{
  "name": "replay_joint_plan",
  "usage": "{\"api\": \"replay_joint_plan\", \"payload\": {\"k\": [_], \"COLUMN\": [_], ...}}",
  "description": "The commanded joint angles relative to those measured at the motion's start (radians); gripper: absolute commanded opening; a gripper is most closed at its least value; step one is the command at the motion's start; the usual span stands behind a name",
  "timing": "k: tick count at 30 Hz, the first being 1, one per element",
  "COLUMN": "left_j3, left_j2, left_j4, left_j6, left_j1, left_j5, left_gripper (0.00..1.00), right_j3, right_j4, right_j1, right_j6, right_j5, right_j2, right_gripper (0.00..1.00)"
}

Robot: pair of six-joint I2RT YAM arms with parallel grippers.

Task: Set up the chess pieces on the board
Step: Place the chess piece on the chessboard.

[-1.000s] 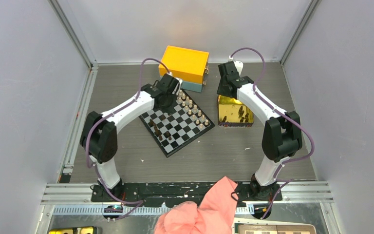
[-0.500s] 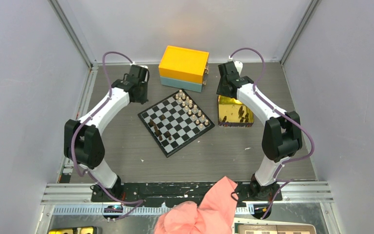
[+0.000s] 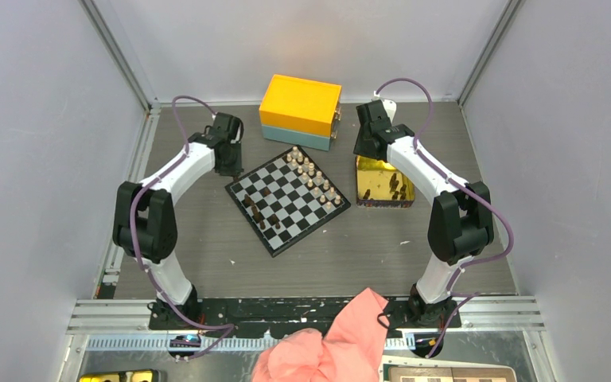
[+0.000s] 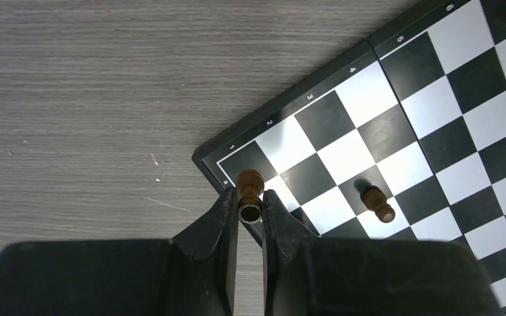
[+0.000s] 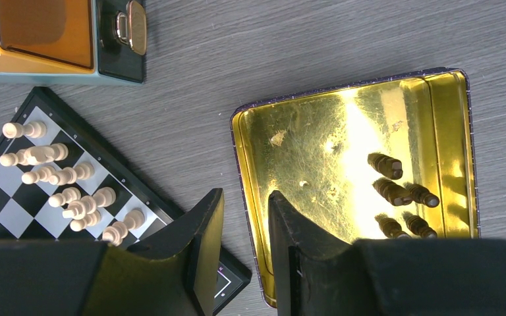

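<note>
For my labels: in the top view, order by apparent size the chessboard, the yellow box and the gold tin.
Largest first:
chessboard
yellow box, slightly smaller but taller, nearer the camera, so unsure
gold tin, clearly smallest

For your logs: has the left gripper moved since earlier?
Yes: the left gripper swung left, away from the yellow box, to the left corner of the board.

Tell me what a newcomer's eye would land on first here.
The shiny gold square tin glares brightest, just right of the black-and-white checkered chessboard at the table's centre, with a few dark brown chessmen inside it. Behind the chessboard sits a yellow rectangular box with a teal base. At the chessboard's left corner, the left gripper is shut on a dark brown wooden piece.
</note>
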State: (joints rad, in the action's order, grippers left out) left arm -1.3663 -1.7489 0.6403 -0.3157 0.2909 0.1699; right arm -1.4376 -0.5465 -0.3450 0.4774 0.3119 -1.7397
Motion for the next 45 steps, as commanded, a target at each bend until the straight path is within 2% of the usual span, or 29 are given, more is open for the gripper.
{"api": "replay_joint_plan", "payload": {"k": [1,17,36,39,45], "left_j3": [-0.014,0.022,0.013,0.008,0.004], "left_j2": [-0.015,-0.049,-0.072,-0.078,-0.088], "left_j4": [-0.04,-0.058,-0.003,0.002,0.012], "left_j6": [-0.031,-0.057,-0.08,-0.082,-0.088], "left_j1": [-0.018,-0.03,-0.032,-0.033,-0.033], "left_j5": [-0.033,-0.05,-0.035,-0.035,-0.031], "left_gripper": [0.0,0.0,0.0,0.01,0.11], "right_j3": [-0.017,-0.008,0.009,0.01,0.011], "right_j4": [0.023,0.023,0.023,0.023,0.022], "right_j1": [-0.002,-0.005,-0.004,-0.004,-0.004], "right_j6": [0.01,0.01,0.01,0.01,0.009], "right_j5": [0.0,-0.007,-0.005,-0.004,-0.004], "right_j2": [0.055,0.055,0.067,0.069,0.07], "right_gripper": [0.37,0.37,0.37,0.37,0.37]}}
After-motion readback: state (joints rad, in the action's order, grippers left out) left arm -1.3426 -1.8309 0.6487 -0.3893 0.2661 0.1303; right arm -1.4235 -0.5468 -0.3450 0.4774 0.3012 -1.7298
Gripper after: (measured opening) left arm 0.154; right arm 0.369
